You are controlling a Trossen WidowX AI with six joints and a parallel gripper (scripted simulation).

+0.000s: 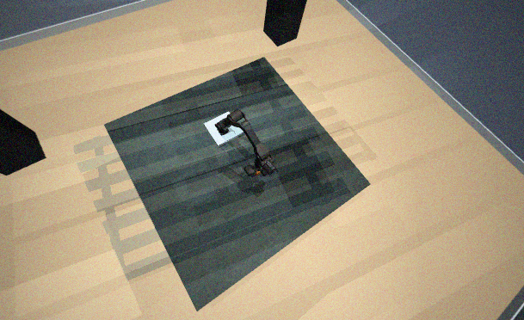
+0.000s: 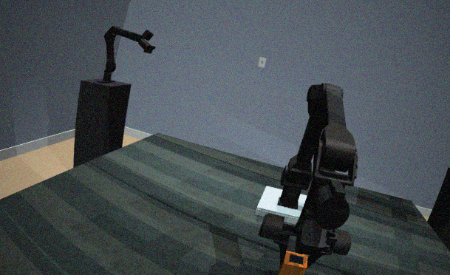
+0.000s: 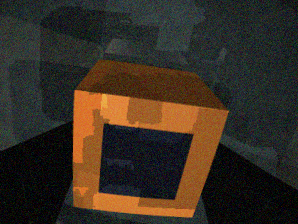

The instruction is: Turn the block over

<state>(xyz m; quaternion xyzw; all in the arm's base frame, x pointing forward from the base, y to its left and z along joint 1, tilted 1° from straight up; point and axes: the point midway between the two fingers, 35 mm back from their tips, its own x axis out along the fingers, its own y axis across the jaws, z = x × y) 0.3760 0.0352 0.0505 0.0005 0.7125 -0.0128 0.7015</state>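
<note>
The orange block (image 1: 258, 172) (image 2: 292, 269) (image 3: 145, 113) stands on the dark table (image 1: 184, 241) (image 2: 158, 229), near the arm's base side. Its marked side, a dark square (image 2: 296, 259) (image 3: 145, 162) inside an orange border, faces up. My gripper (image 1: 258, 171) (image 2: 295, 260) (image 3: 141, 137) points down and is shut on the block, one black finger against each of two opposite sides. The fingertips are hidden beside the block in the wrist view. I cannot tell a gap under the block.
The arm rises from a white base plate (image 1: 212, 129) (image 2: 273, 201) on the table, just behind the block in the exterior view. Black pedestals (image 1: 283, 26) (image 2: 100, 122) stand beyond the table's edges; one carries another arm (image 2: 110, 48). Striped shadows cross the table.
</note>
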